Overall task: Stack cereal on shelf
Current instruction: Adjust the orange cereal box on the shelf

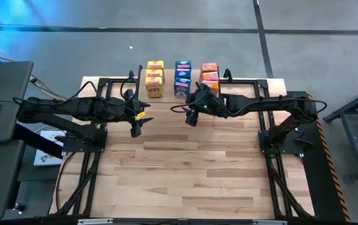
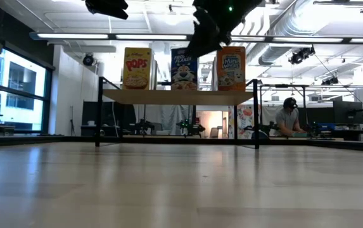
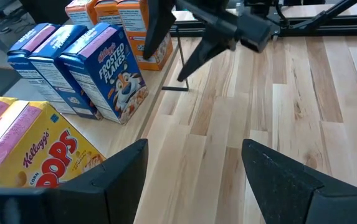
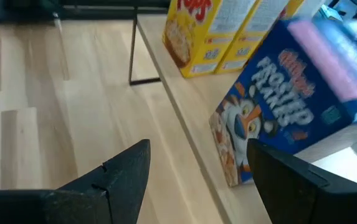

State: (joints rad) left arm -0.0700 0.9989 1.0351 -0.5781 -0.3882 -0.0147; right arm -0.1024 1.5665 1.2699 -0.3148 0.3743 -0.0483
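Note:
The shelf (image 2: 178, 96) stands at the table's far edge. On its plank the cereal boxes stand upright on their bottoms in three rows: yellow (image 1: 155, 78), blue (image 1: 182, 78) and orange (image 1: 209, 74). My right gripper (image 1: 191, 119) hangs open and empty just in front of the blue row (image 4: 284, 106), above the table and near the shelf's front edge (image 4: 184, 118). My left gripper (image 1: 137, 124) is open and empty too. It hangs in front of the yellow row (image 3: 28, 149), pointing slantwise down.
Light wood tabletop (image 1: 185, 169) stretches from the shelf to the near edge. Black arm mounts (image 1: 85, 134) (image 1: 285, 134) stand at either side. The shelf's thin black legs (image 4: 133, 50) stand on the table. A person (image 2: 289, 117) sits in the room beyond.

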